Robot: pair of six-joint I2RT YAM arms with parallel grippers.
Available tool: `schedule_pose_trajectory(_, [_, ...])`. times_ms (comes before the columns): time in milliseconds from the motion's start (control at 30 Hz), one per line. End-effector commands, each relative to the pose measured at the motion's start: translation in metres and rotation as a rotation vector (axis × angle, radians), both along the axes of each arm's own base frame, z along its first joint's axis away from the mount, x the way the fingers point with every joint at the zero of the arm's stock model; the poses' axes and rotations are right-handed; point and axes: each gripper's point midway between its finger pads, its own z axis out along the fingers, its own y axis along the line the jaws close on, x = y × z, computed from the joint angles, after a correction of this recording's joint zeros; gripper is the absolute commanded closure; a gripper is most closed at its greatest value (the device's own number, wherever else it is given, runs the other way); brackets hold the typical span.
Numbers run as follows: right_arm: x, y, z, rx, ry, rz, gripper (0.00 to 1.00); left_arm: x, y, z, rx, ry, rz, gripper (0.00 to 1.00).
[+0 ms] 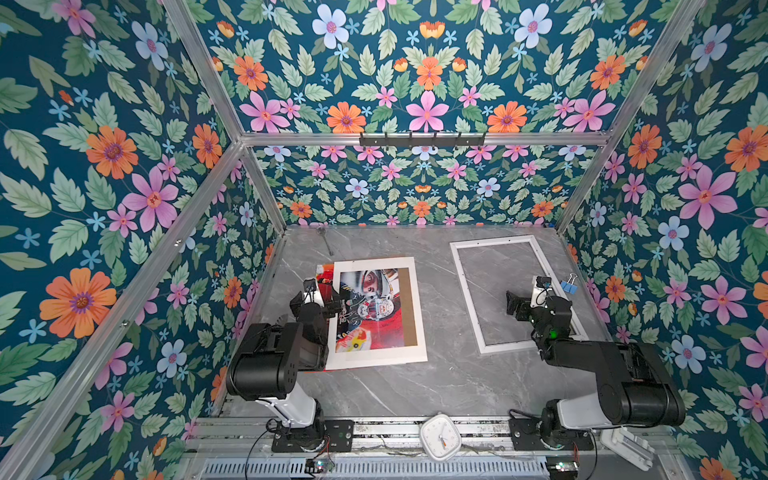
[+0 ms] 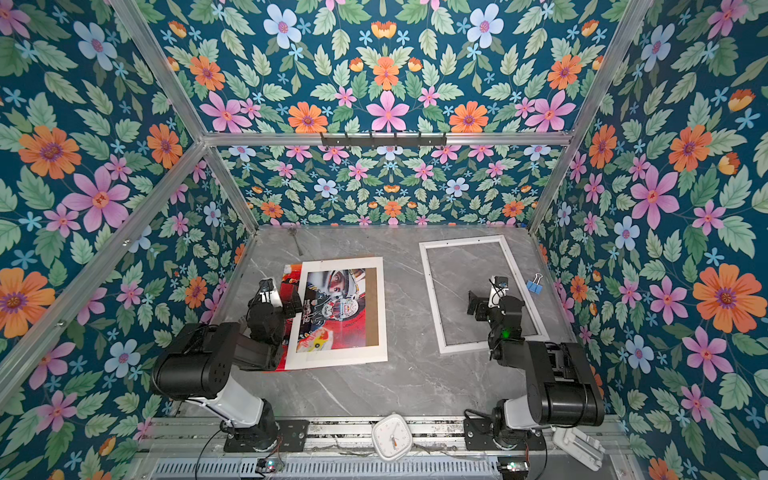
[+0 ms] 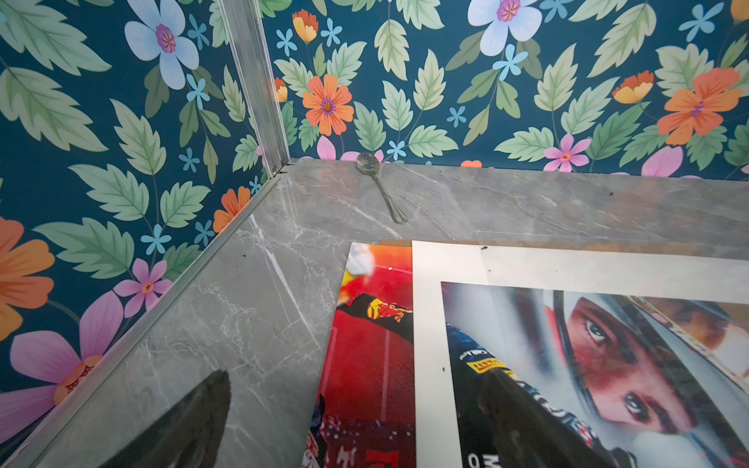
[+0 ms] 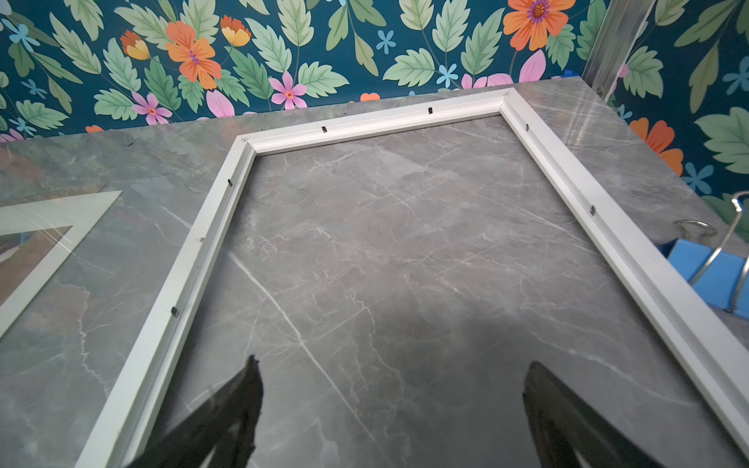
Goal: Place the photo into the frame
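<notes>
On the bench (image 1: 436,382), left side, the photo (image 1: 374,316) lies face up under a white mat (image 1: 376,357), its red edge sticking out at the left. A brown board (image 1: 412,307) shows in the mat's window. A spoon (image 1: 326,241) lies by the back wall and a blue clip (image 1: 567,285) just beside the frame (image 1: 492,242), which lies empty at right. The left gripper (image 3: 360,377), jaws apart, hovers over the photo's exposed edge. The right gripper (image 4: 393,364), jaws apart, hangs over the frame's opening.

The photo (image 1: 388,328) and frame (image 1: 492,240), flat, apart
Red print face-up at nine o'clock; empty white frame at two.
</notes>
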Motion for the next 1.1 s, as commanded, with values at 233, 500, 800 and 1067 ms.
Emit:
schedule_pose_trajectory(233, [0.002,-0.008,0.005,-0.002,-0.019,-0.050,0.01,0.002,0.001,0.007,-0.006,-0.031,0.004,0.00])
schedule_pose_trajectory(500, [0.002,-0.008,0.005,-0.005,-0.017,-0.050,0.01,0.002,0.001,0.007,-0.007,-0.032,0.004,0.00])
schedule_pose_trajectory(800, [0.002,-0.008,0.005,-0.005,-0.018,-0.051,0.01,0.001,0.001,0.007,-0.006,-0.032,0.005,0.00])
schedule_pose_trajectory(1067, [0.004,-0.012,0.009,-0.007,-0.026,-0.069,0.01,0.000,0.000,0.015,0.007,-0.040,0.022,0.00])
